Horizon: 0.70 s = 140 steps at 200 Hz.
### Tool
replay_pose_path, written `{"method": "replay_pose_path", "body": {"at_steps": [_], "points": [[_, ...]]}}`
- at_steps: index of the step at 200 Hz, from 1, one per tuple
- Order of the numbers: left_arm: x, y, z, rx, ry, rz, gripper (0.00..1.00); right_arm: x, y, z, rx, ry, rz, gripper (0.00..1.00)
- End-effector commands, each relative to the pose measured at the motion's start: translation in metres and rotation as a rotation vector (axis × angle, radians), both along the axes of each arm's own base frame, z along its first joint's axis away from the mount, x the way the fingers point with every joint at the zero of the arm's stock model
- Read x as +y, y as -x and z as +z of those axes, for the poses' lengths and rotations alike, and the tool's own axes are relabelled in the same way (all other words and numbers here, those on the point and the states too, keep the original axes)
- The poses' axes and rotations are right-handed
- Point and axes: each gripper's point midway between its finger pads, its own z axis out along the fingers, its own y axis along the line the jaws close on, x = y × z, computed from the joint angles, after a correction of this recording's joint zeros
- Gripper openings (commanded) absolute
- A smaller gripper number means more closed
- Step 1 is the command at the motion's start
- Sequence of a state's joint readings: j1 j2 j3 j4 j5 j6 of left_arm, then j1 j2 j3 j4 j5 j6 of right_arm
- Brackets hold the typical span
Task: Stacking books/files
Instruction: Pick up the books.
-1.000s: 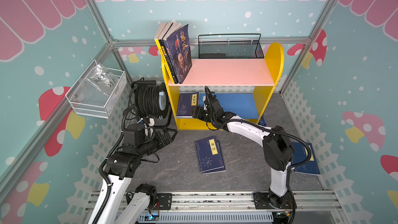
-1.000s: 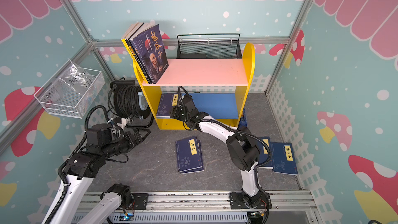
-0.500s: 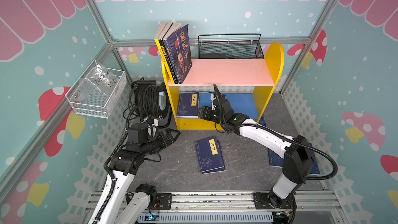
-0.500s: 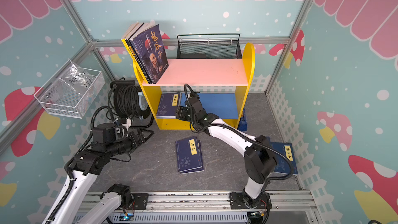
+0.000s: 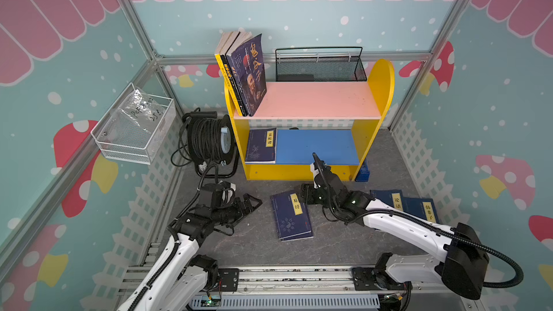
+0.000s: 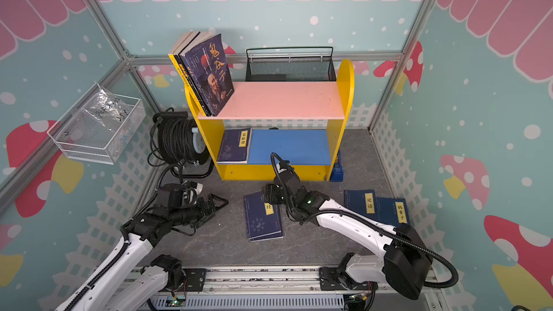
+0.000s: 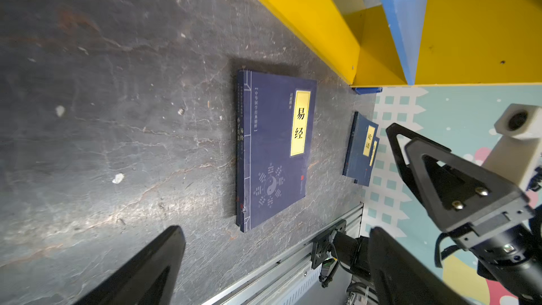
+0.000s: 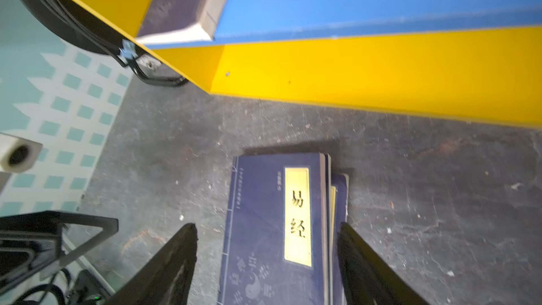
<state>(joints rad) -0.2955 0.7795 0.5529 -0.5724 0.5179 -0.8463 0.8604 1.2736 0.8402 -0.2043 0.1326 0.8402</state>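
Lining up on the navy books (image 5: 291, 215) flat just before the yellow shelf (image 5: 278, 172), with right tool (image 8: 267, 227) spread empty above them and left tool (image 5: 251, 203) wide apart; next, likely lowering to pinch the top one

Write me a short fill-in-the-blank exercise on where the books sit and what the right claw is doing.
1. Three thick books stand on the ____ top shelf.
2. One navy book lies flat on the ____ lower shelf.
3. The right claw has its jaws ____, holding nothing.
4. The floor stack beside it holds ____ navy books.
Missing words: pink; blue; open; two.
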Motion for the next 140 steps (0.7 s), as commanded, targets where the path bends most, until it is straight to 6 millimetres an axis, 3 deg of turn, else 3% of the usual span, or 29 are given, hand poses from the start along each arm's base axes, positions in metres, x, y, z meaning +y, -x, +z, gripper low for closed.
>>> {"method": "replay_pose_path", "body": {"at_steps": [1,40,60,140], "points": [[-0.014,-0.014,-0.007,-0.025,0.037,0.032,0.99,-0.014,0.02,-0.035,0.069,0.063,0.001,0.75],[-0.046,-0.02,-0.037,0.011,0.061,-0.02,0.98,-0.005,0.04,-0.068,0.131,0.039,0.102,0.77],[-0.061,-0.026,-0.047,0.026,0.106,-0.023,0.98,-0.004,0.046,-0.086,0.171,0.047,0.11,0.83],[-0.097,-0.043,-0.063,0.058,0.153,-0.02,0.95,0.011,0.056,-0.103,0.197,0.008,0.152,0.98]]}}
